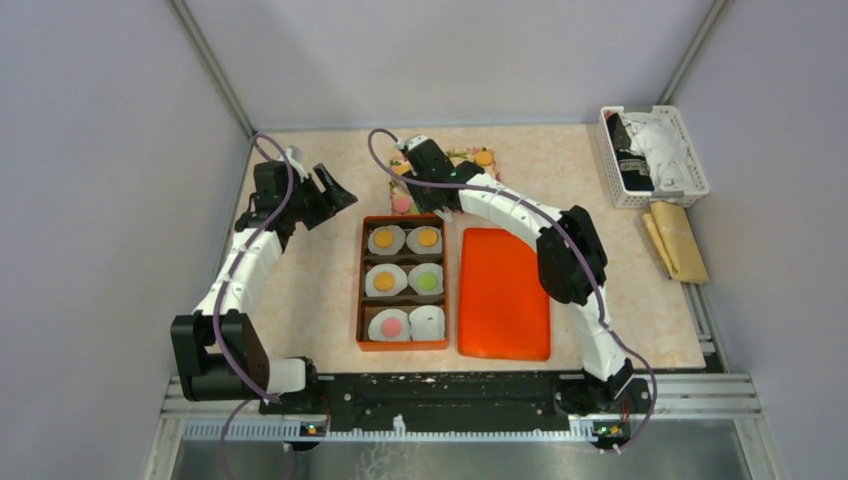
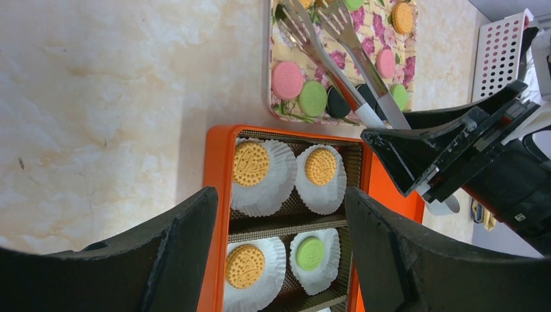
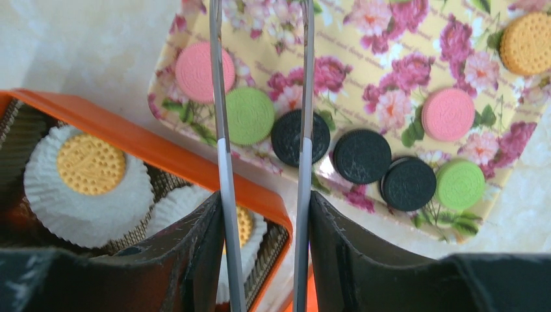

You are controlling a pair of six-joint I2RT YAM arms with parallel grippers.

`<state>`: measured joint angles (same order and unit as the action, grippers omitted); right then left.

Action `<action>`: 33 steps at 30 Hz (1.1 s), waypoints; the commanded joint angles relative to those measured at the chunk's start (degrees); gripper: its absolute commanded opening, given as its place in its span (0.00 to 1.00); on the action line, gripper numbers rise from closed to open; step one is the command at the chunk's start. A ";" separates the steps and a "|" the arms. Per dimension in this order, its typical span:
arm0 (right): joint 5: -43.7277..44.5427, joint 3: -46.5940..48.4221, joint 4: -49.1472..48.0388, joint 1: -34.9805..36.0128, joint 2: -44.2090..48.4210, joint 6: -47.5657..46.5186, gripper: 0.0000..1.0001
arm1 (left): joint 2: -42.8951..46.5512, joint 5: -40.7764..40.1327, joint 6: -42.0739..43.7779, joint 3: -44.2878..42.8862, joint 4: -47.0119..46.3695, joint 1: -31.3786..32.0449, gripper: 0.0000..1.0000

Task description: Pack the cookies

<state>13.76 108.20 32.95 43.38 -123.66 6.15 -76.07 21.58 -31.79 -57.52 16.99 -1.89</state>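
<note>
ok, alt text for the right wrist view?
The right gripper holds metal tongs whose two arms reach over a floral tray of loose pink, green, black and orange cookies; one green cookie lies mostly between the arms. At lower left, a corner of an orange box shows white paper cups with orange cookies in them.

Pale grey walls (image 1: 100, 150), beige marbled tabletop (image 1: 322, 285), metal rail (image 1: 700, 388) along near edge
</note>
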 commanded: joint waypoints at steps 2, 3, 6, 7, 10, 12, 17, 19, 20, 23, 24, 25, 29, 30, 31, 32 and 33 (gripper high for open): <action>-0.31 7.25 -0.84 -0.53 -3.10 0.43 0.45 | 0.87 -0.16 0.51 -0.40 -1.39 -0.48 0.78; -0.07 7.87 -0.52 -0.59 -3.61 0.51 0.45 | 0.94 -0.22 0.50 -0.48 -1.27 -0.53 0.79; 0.21 9.40 0.06 -0.80 -4.96 0.68 0.43 | 1.01 -0.37 0.62 -0.49 -1.05 -0.57 0.79; 0.26 9.58 0.21 -0.86 -5.21 0.74 0.42 | 0.99 -0.40 0.58 -0.49 -0.94 -0.53 0.79; 0.12 9.67 0.37 -1.02 -5.30 0.96 0.37 | 1.08 -0.56 0.63 -0.49 -0.76 -0.64 0.79; 0.53 9.50 0.13 -1.04 -5.22 0.77 0.33 | 1.10 -0.75 0.63 -0.49 -0.68 -0.66 0.79; 1.24 9.57 -1.71 -1.22 -4.49 -0.02 0.18 | 0.93 -0.35 0.59 -0.58 -0.72 -0.75 0.79; 2.05 9.49 -2.36 -1.19 -3.66 0.00 0.09 | 1.01 -0.47 0.67 -0.66 -0.56 -0.75 0.79; 2.26 9.42 -2.75 -1.19 -3.04 -0.04 0.06 | 1.09 -0.61 0.72 -0.74 -0.44 -0.75 0.79; 3.23 6.75 -5.65 -1.21 0.10 0.00 0.01 | 1.19 -0.87 0.90 -0.97 -0.21 -0.75 0.79; 3.47 5.37 -6.75 -1.30 1.38 -0.04 0.00 | 1.19 -0.84 0.86 -1.01 -0.26 -0.75 0.79; 3.86 3.45 -7.97 -1.20 2.53 -0.17 0.00 | 1.11 -0.83 0.79 -1.02 -0.33 -0.75 0.79; 4.52 -0.71 -10.28 -1.19 6.86 -0.37 0.00 | 0.69 -0.27 0.61 -1.08 -0.57 -0.75 0.78; 4.60 -1.47 -10.40 -1.19 7.72 -0.39 0.00 | 0.60 -0.09 0.52 -1.03 -0.59 -0.75 0.78; 4.69 -2.29 -10.60 -1.24 8.59 -0.42 0.00 | 0.58 0.14 0.43 -1.02 -0.65 -0.75 0.78; 4.70 -3.09 -10.74 -1.25 9.42 -0.44 0.00 | 0.51 0.29 0.44 -0.97 -0.72 -0.75 0.78; 4.65 -3.72 -10.65 -1.26 10.35 -0.44 0.00 | 0.54 0.41 0.34 -0.93 -0.74 -0.75 0.78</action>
<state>16.60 105.71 27.90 42.57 -121.38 6.09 -76.05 21.19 -31.57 -57.52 17.21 -2.28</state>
